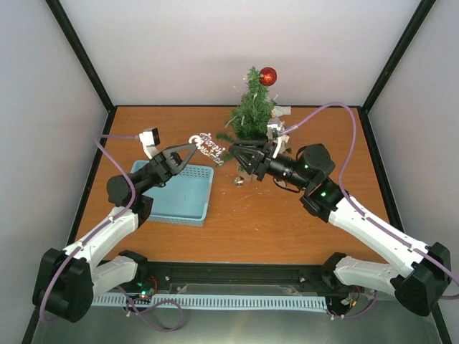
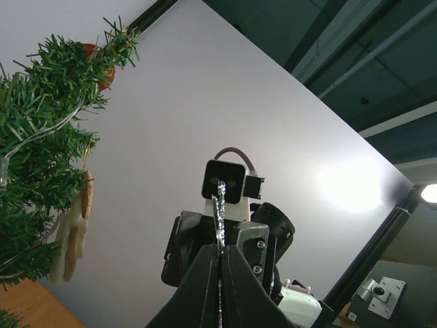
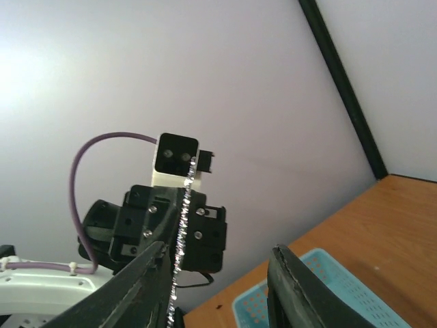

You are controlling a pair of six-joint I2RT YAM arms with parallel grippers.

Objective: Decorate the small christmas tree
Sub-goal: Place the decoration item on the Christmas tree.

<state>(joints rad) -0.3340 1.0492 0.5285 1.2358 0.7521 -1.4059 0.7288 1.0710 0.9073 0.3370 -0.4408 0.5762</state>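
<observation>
The small christmas tree (image 1: 251,111) stands at the back of the table with a red ball (image 1: 267,75) near its top. In the left wrist view the tree (image 2: 37,171) fills the left edge, with the red ball (image 2: 102,68) and a pale cookie ornament (image 2: 72,236) on it. My left gripper (image 1: 191,150) is shut on a glittery "Merry Christmas" sign (image 1: 209,146), held above the table left of the tree. The sign (image 2: 220,208) shows edge-on between the shut fingertips. My right gripper (image 1: 234,155) faces it, open. The sign (image 3: 180,229) lies just in front of its fingertips, close to the left finger (image 3: 130,290).
A light blue tray (image 1: 179,190) sits under my left arm and also shows low in the right wrist view (image 3: 321,297). A small ornament (image 1: 239,180) lies on the wood below the right gripper. White walls and black frame posts enclose the table.
</observation>
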